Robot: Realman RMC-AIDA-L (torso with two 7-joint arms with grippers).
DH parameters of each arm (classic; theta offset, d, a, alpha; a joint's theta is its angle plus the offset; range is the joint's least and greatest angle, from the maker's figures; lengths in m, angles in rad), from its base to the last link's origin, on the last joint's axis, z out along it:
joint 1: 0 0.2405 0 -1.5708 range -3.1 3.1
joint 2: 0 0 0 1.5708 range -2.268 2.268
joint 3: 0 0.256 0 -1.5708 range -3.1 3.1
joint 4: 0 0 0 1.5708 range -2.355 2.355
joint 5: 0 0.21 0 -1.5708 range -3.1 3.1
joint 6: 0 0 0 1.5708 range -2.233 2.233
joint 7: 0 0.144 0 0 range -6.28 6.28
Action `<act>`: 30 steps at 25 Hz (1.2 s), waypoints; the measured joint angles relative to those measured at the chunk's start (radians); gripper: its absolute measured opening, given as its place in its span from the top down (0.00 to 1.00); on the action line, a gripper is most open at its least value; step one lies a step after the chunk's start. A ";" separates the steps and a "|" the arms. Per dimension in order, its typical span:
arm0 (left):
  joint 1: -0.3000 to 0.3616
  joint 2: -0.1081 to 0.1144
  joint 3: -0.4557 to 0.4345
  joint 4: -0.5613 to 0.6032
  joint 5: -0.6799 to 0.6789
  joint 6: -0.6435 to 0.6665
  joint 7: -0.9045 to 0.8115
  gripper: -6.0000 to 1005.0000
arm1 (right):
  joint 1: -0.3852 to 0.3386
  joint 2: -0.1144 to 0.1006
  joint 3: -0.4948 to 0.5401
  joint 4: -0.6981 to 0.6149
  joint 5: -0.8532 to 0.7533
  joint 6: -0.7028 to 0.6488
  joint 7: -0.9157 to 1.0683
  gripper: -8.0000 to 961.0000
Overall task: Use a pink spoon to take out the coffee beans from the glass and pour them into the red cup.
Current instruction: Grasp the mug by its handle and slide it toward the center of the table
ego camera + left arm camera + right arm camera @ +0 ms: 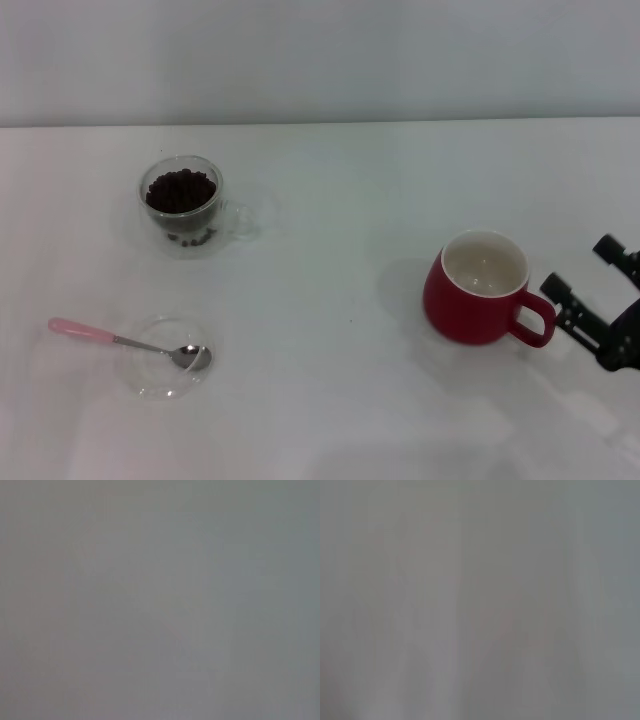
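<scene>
**Progress.** We judge the task not yet begun: no beans have been moved and the spoon is untouched. Everything remains to be done: picking up the spoon, scooping, carrying, pouring.

**Landmark.** We place all items relative to the red cup (pixel 477 288), which stands on the white table (pixel 330 200) toward the robot's right, its loop handle turned toward the right gripper.

**Containers and contents.**
- Red cup: upright; the cream-white inside shows no beans.
- The glass (pixel 182 205): well apart from the red cup, to its left and farther from the robot. Upright, holding a dark heap of coffee beans (pixel 181 190) close to its rim.
- A shallow clear dish (pixel 165 357): well to the left of the red cup and nearer the robot. It carries only the bowl of the pink spoon (pixel 125 342), whose pink handle reaches out past the dish's rim, away from the red cup.

**Grippers.**
- Right gripper (pixel 585 280): just beside the red cup's handle, on the side away from the glass, not touching it. The claw stands wide and holds nothing.
- Left gripper: not visible in the head view; both wrist views show only featureless grey, so we cannot report its state.
</scene>
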 joint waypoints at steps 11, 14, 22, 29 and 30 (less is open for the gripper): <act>-0.031 0.000 0.022 -0.058 0.003 -0.012 0.009 0.13 | -0.020 -0.002 -0.001 0.009 -0.016 0.138 -0.033 0.11; -0.042 0.003 0.023 -0.053 0.003 -0.012 0.008 0.13 | -0.016 0.000 0.004 0.017 -0.017 0.158 -0.041 0.11; -0.049 0.003 0.024 -0.049 0.005 -0.013 0.009 0.13 | 0.006 0.006 -0.002 0.020 -0.039 0.237 -0.044 0.12; -0.046 0.004 0.024 -0.049 0.005 -0.012 0.010 0.13 | 0.020 0.010 0.007 0.000 -0.046 0.297 -0.045 0.12; -0.043 0.004 0.024 -0.049 0.004 -0.010 0.010 0.13 | 0.021 0.010 0.007 -0.006 -0.045 0.306 -0.045 0.12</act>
